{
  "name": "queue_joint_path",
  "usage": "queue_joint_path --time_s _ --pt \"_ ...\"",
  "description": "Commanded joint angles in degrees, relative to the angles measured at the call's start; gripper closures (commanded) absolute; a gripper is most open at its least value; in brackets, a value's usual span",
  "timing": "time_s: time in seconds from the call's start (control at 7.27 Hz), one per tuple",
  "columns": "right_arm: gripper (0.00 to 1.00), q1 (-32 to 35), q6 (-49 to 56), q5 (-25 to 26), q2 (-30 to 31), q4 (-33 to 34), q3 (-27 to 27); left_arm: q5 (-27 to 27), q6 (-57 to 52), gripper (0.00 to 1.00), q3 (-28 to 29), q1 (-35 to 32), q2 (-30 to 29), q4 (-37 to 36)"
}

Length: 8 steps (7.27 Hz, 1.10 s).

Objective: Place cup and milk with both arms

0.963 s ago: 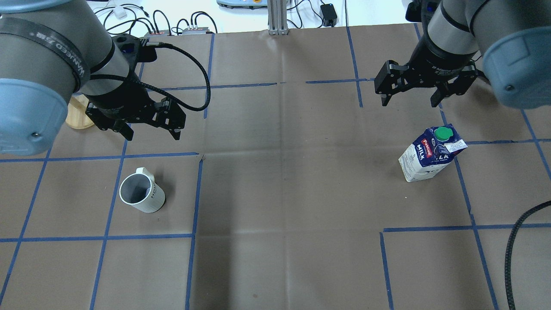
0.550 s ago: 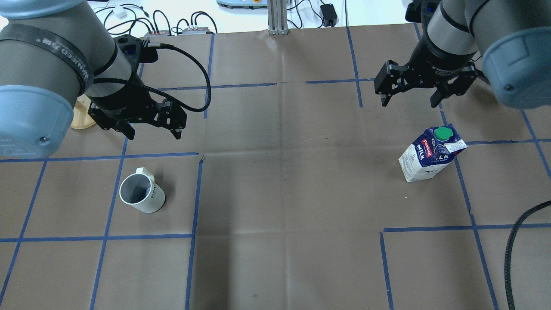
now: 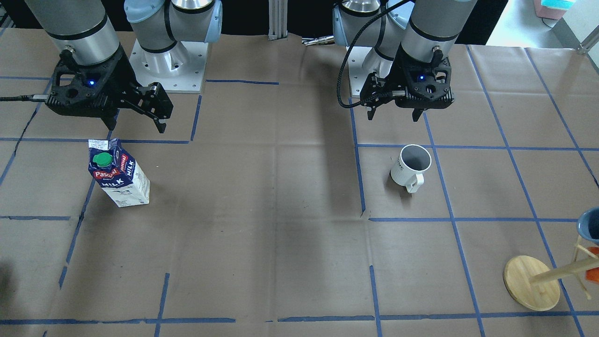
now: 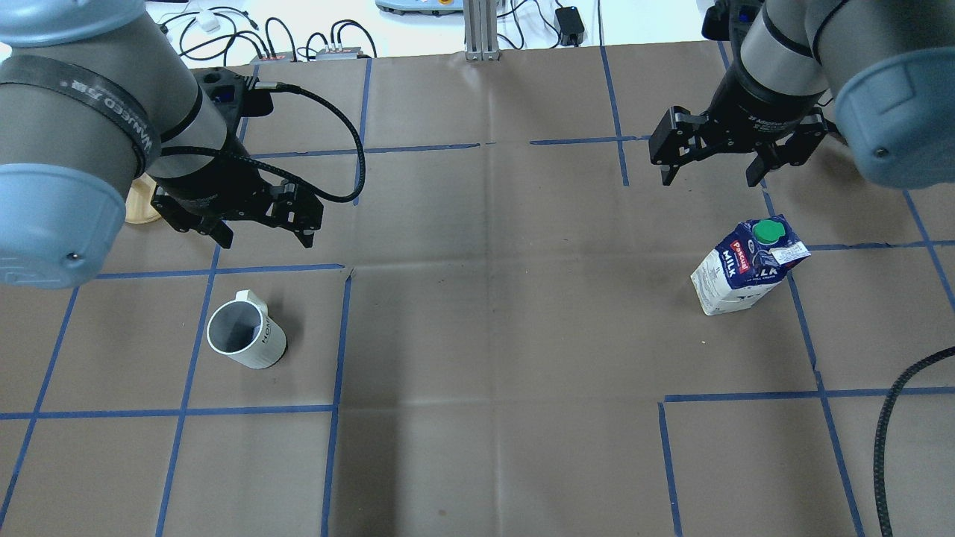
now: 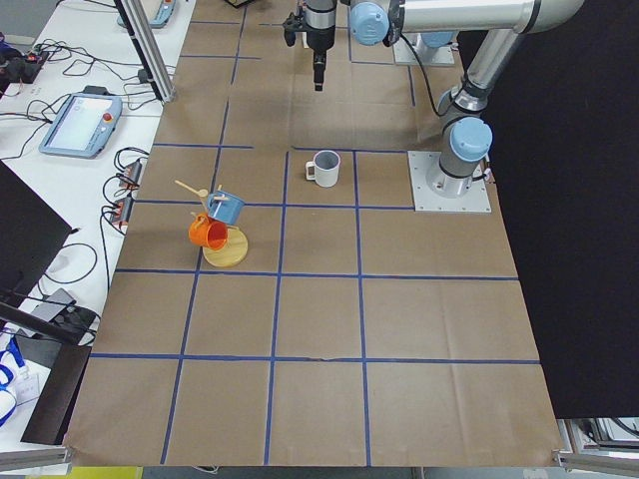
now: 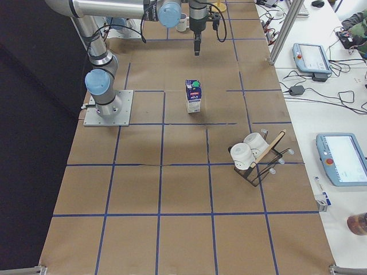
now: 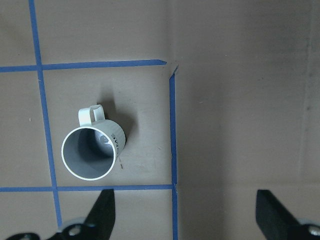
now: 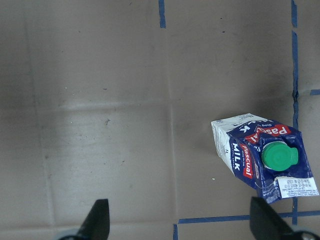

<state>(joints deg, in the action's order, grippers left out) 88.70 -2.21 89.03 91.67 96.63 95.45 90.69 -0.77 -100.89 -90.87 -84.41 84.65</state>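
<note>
Cup [image 4: 245, 339] stands upright on the left of the table [image 4: 485, 298], handle turned away from the robot, the left gripper [image 4: 266, 240] hanging high above it, wide and empty; its wrist view shows the cup off-centre between the jaws. Milk [image 4: 742, 268] stands upright on the right, likewise below the right gripper [image 4: 709, 179], wide and empty too, and off to one side. Fingers [image 7: 102, 215] are cut off in both wrist views; cup lettering is too small to read
</note>
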Motion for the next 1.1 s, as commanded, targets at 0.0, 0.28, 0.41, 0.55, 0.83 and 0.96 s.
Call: queue_joint_path --time_s 0.0,0.28,0.41,0.55,0.83,0.96 --pt "0.00 0.0 0.1 0.0 0.0 0.0 0.0 0.0 -0.1 0.00 -0.1 0.4 0.0 0.1" --pt "0.00 0.0 0.2 0.0 0.0 0.0 0.0 0.3 -0.3 0.00 -0.6 1.0 -0.2 0.2" --pt "0.00 -0.1 0.2 0.0 0.0 0.0 0.0 0.3 -1.8 0.00 -2.7 2.9 0.0 0.2" --pt "0.00 -0.1 0.2 0.0 0.0 0.0 0.0 0.2 -6.3 0.00 -6.4 7.0 0.9 -0.1" --pt "0.00 0.0 0.2 -0.1 0.0 0.1 0.0 0.3 -18.8 0.00 -13.2 14.4 1.1 -11.5" --pt "0.00 0.0 0.2 -0.1 0.0 0.1 0.0 0.2 -22.3 0.00 -16.8 18.1 1.3 -14.3"
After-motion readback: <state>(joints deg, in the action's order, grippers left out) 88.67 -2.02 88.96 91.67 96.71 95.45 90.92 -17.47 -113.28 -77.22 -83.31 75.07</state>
